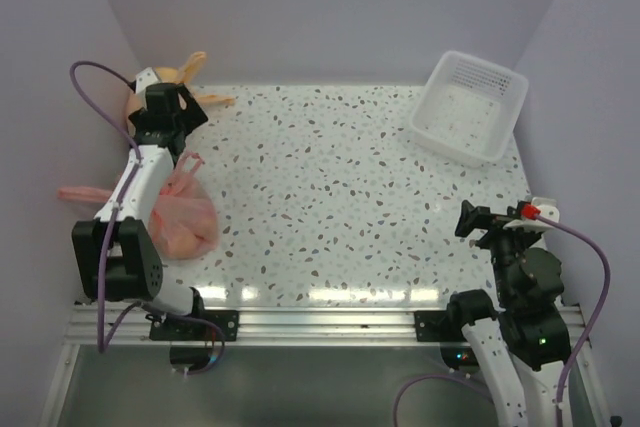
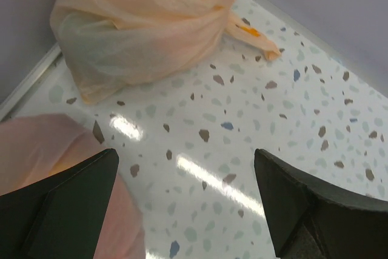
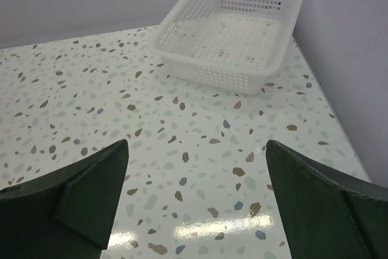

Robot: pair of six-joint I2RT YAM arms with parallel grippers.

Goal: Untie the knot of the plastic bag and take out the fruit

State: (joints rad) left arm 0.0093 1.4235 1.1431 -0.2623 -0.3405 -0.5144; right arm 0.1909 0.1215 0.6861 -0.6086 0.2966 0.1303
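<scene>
The pale peach-orange plastic bag [image 2: 139, 28] lies at the table's far left corner, and its handle ears run off to the right. In the top view the bag [image 1: 192, 72] is partly hidden behind my left gripper [image 1: 185, 110]. The knot [image 2: 217, 1] shows as the gathered neck where the ears meet. My left gripper [image 2: 185, 174] is open and empty. It hovers above the table just short of the bag and touches nothing. My right gripper [image 1: 468, 219] is open and empty over the near right of the table; it also shows in the right wrist view [image 3: 197, 168]. The fruit is not visible.
A pinker salmon bag [image 1: 185, 212] with tied handles lies near the left arm and shows at the lower left of the left wrist view [image 2: 48, 144]. An empty white perforated basket [image 1: 468, 107] stands at the back right [image 3: 230, 22]. Walls close in behind and on both sides.
</scene>
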